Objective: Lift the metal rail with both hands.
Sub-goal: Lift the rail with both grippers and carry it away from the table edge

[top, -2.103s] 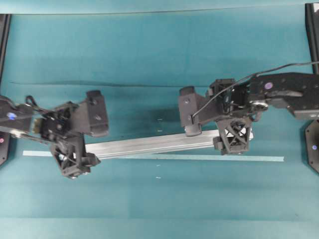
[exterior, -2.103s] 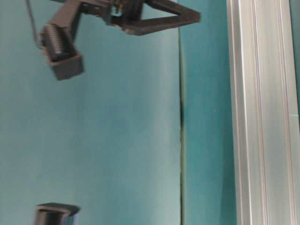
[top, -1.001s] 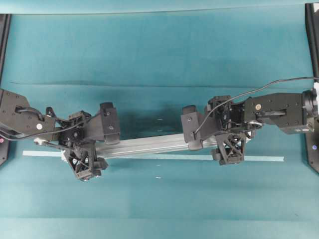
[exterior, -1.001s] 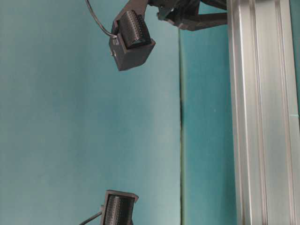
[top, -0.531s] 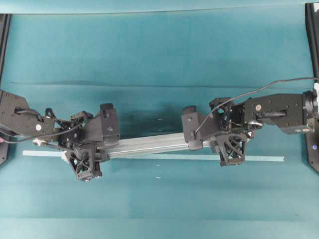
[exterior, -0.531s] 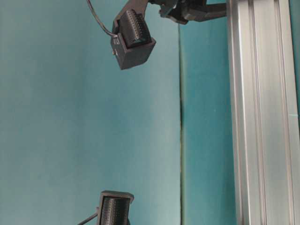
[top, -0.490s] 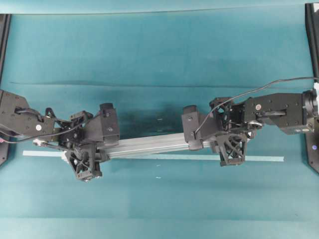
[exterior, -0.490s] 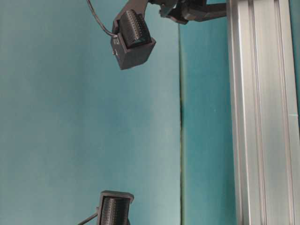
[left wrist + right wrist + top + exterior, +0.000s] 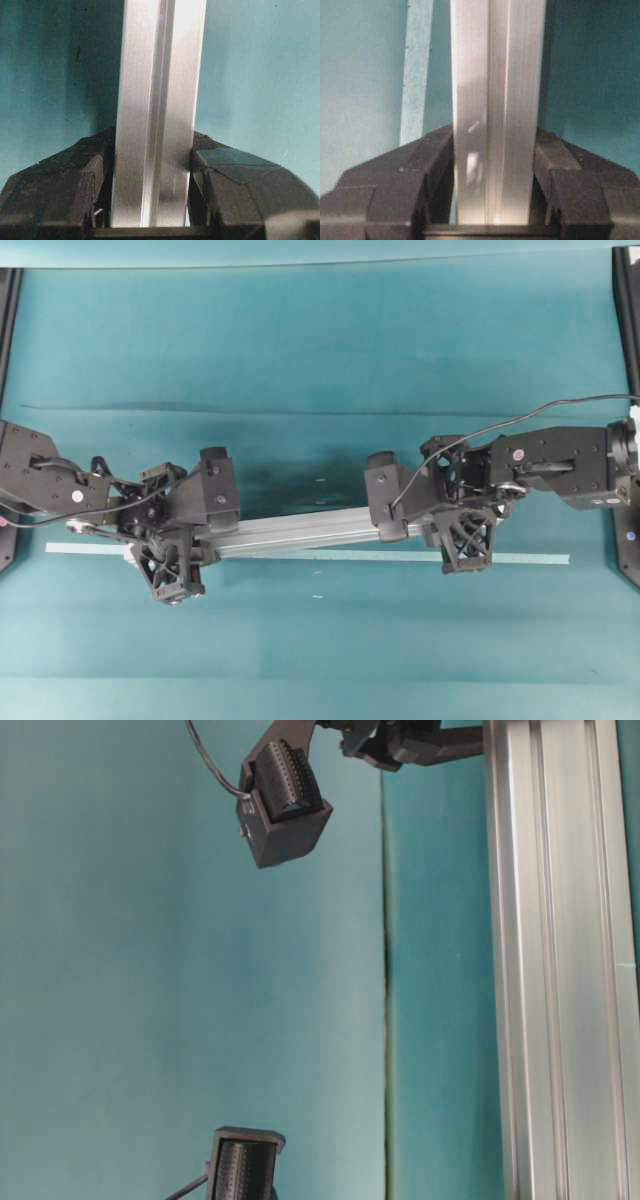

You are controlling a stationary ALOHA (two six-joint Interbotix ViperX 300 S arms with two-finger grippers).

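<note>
Overhead exterior: left gripper (image 9: 185, 535) reaches in from nine o'clock, right gripper (image 9: 430, 525) from three o'clock, each pinching the metal rail (image 9: 300, 531) between its fingers.

Open teal table (image 9: 320, 340) all around; only flat tape strip (image 9: 520, 559) nearby.

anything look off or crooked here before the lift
Only a slight skew: the metal rail lies at a small angle to the pale-blue tape strip, its right end farther from it than its left. Otherwise nothing stands out. The left gripper and right gripper each have fingers against both sides of the rail.
</note>
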